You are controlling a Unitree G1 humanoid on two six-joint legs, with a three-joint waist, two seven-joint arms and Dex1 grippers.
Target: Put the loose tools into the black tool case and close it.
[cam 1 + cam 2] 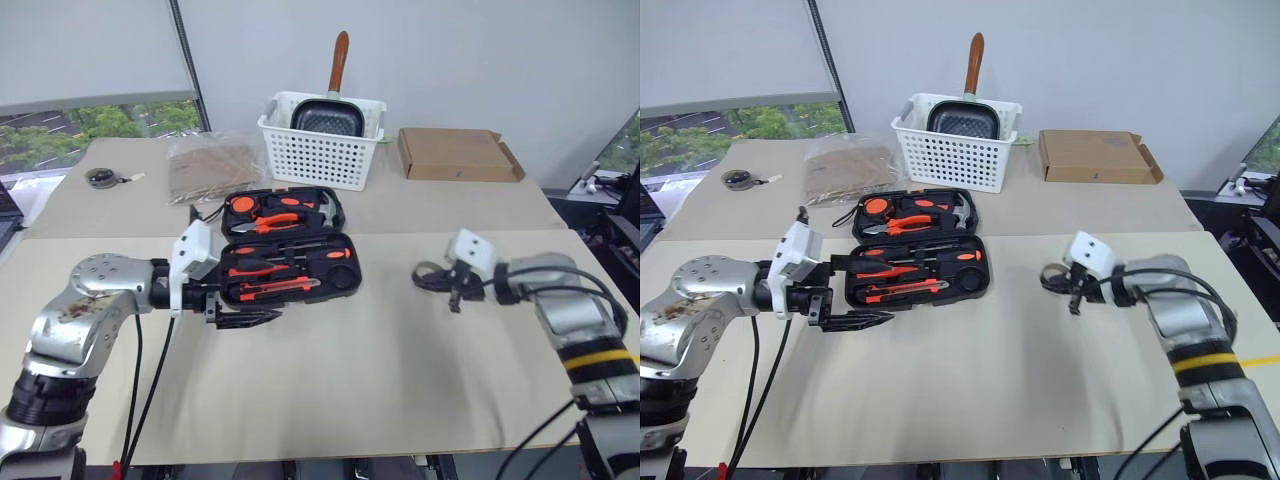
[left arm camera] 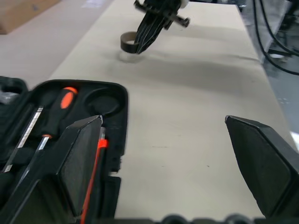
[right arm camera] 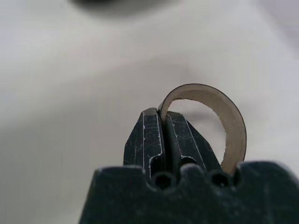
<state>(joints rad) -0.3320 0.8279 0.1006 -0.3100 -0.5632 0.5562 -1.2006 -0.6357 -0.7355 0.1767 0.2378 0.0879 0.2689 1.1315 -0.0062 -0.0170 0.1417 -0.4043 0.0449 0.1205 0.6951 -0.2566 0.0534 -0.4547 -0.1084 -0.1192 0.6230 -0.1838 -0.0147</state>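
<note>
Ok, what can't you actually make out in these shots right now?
- Frying pan: its body sits behind the white basket wall in both eye views.
- Tape ring: its near side is hidden behind the right gripper in the right wrist view.
- Black tool case: cut off at the left wrist view's edge.

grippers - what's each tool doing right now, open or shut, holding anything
Left tool: open, holding nothing, beside the black moulded-plastic tool case.
Right tool: shut on the small greyish tape ring.

case (image 1: 345, 280): black | screwdrivers (image 1: 262, 268): orange-black | tape ring (image 3: 224, 112): greyish-beige | basket (image 1: 320, 150): white slotted
</note>
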